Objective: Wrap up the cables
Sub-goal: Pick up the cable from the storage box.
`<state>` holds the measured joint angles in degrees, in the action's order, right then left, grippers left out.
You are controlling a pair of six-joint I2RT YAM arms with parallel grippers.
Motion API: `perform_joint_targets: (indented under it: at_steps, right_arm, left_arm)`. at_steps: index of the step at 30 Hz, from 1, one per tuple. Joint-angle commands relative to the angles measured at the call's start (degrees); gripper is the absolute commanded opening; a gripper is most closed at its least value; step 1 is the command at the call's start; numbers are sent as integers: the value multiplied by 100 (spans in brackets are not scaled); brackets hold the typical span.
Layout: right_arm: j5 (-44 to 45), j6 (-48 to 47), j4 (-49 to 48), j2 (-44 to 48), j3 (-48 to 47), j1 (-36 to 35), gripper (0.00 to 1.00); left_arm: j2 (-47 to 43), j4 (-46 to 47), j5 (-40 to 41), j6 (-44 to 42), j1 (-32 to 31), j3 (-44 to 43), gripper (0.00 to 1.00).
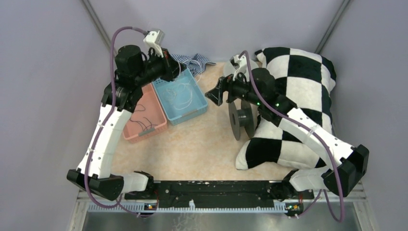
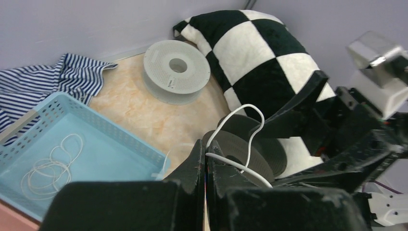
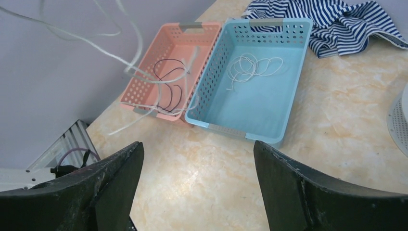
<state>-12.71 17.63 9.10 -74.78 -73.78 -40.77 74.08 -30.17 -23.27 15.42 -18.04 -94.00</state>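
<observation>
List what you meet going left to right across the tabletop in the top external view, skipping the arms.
pink perforated plastic basket → light blue perforated plastic basket → dark grey plastic spool standing on its edge → black-and-white checkered pillow

On the table (image 1: 197, 149), two baskets sit side by side at the left. The left basket (image 1: 144, 135) holds the first cable (image 3: 168, 61), and the right basket (image 1: 190, 116) holds the second cable (image 3: 248, 66). A third cable (image 2: 240, 115) hangs in the air above them. A cloth (image 1: 195, 61) lies behind the right basket. A pillow (image 1: 303, 77) fills the right side, with a flat spool (image 2: 177, 72) at the back beside it and an upright spool (image 1: 240, 118) against its left side.
</observation>
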Motion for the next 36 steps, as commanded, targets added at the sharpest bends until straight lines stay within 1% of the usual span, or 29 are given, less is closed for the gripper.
perform_joint_targets:
  at_steps: [1,6,10,14,19,24,28,32,36]
  right_arm:
    - [134,-18,-428,163,195,-53,84]
    - [234,4,-796,198,446,-53,83]
    - [-5,272,-871,86,425,-46,83]
    - [-227,583,-1340,21,531,-52,84]
    - [-266,808,-1623,-334,453,-53,84]
    - [-499,1216,-1785,-844,201,-51,84]
    - [-492,1635,-2463,-980,395,-52,83]
    - [-701,1708,-2389,-1247,103,-50,81]
    - [-727,1889,-2543,-1388,16,-52,80]
  left_arm:
    - [-205,415,-512,226,20,-270,0]
    - [-259,464,-498,358,20,-373,0]
    - [-332,608,-571,462,20,-362,0]
    - [-288,771,-706,563,20,-348,0]
    - [-204,909,-854,688,20,-339,0]
    - [-222,927,-890,734,20,-321,0]
    - [-257,901,-900,741,20,-317,0]
    - [-272,897,-938,765,20,-286,0]
    - [-287,899,-997,793,20,-233,0]
